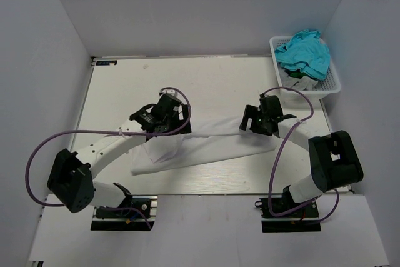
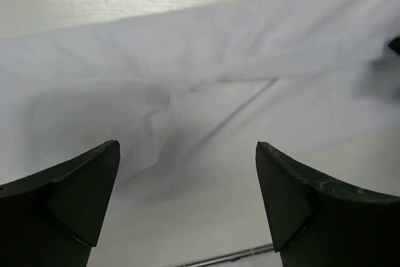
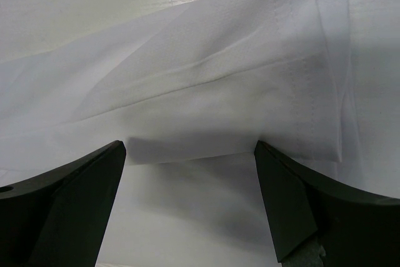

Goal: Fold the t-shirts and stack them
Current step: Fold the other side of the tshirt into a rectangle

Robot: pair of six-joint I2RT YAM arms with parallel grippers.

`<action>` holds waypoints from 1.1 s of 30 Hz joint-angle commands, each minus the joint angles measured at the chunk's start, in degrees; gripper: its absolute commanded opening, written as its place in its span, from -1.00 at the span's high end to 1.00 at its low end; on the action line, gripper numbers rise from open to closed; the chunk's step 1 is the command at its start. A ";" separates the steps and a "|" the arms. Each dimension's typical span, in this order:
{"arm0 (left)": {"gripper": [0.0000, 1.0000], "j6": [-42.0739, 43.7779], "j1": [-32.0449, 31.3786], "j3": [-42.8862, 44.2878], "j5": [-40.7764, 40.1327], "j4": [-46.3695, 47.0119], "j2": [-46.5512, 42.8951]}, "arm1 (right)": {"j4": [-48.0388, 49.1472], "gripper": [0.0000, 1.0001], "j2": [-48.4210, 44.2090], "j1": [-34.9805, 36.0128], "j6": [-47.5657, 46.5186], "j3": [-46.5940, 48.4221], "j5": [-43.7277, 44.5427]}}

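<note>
Left claw [image 2: 187, 148] well above t-shirt [image 2: 219, 54]

t-shirt [image 3: 206, 73]: thin matt white cloth, stitched hems | table [image 1: 206, 79]: pale wood-grain | basket [image 1: 334, 79]: white plastic mesh

One white t-shirt [image 1: 219, 146] lies on the surface [image 1: 206, 85]. One basket [image 1: 330, 87] holds bunched garments [image 1: 305, 51], their number unclear.

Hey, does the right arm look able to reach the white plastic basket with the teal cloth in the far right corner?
Probably yes. The white plastic basket sits beyond the right gripper on its own side, with only bare table between, and the open gripper holds nothing.
</note>
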 commanded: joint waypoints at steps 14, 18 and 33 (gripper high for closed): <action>-1.00 -2.47 -2.22 6.43 8.90 7.04 17.07 | -4.04 -0.81 -0.17 -0.69 -0.91 0.45 2.31; -1.00 -4.13 -5.11 4.77 11.64 9.83 14.71 | -3.86 -0.81 -0.17 -0.95 -0.74 0.19 2.58; -1.00 -10.55 -7.76 9.34 -5.49 -2.89 9.81 | -5.18 -0.81 -10.43 -0.60 -3.98 1.59 2.14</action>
